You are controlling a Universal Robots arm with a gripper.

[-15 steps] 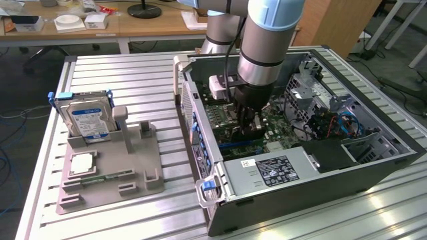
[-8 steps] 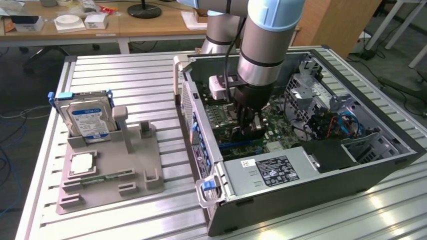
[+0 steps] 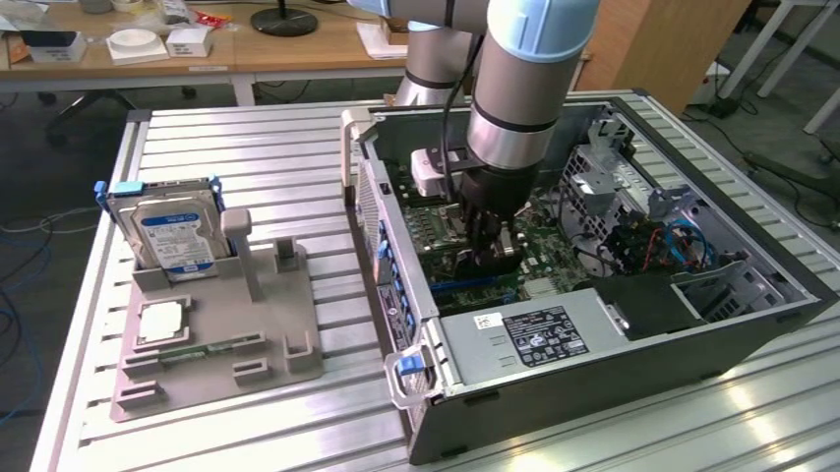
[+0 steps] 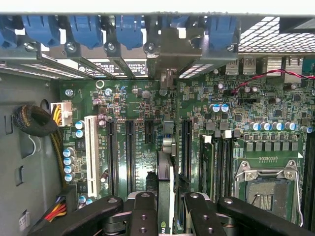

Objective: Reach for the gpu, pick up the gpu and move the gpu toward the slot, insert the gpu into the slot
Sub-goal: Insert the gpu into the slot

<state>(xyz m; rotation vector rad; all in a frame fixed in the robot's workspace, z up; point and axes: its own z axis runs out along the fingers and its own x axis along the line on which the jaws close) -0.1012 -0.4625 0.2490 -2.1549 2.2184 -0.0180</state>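
My gripper (image 3: 483,248) is lowered inside the open computer case (image 3: 735,324), over the green motherboard (image 3: 552,258). In the wrist view the black fingers (image 4: 145,209) stand on either side of the gpu (image 4: 166,164), which I see edge-on as a thin dark card, and my gripper (image 4: 166,199) is shut on it. Its silver bracket (image 4: 168,46) sits at the case's rear wall among the blue clips. The card stands upright between two long black slots (image 4: 130,157) (image 4: 186,147). The slot under it is hidden by the card.
A power supply (image 3: 538,339) fills the case's near end. The CPU socket (image 4: 266,184) and memory slots (image 4: 221,162) lie beside the card. Cable bundles (image 4: 34,120) hang by the case wall. Outside, a grey holder (image 3: 216,339) carries a blue-labelled hard drive (image 3: 168,231).
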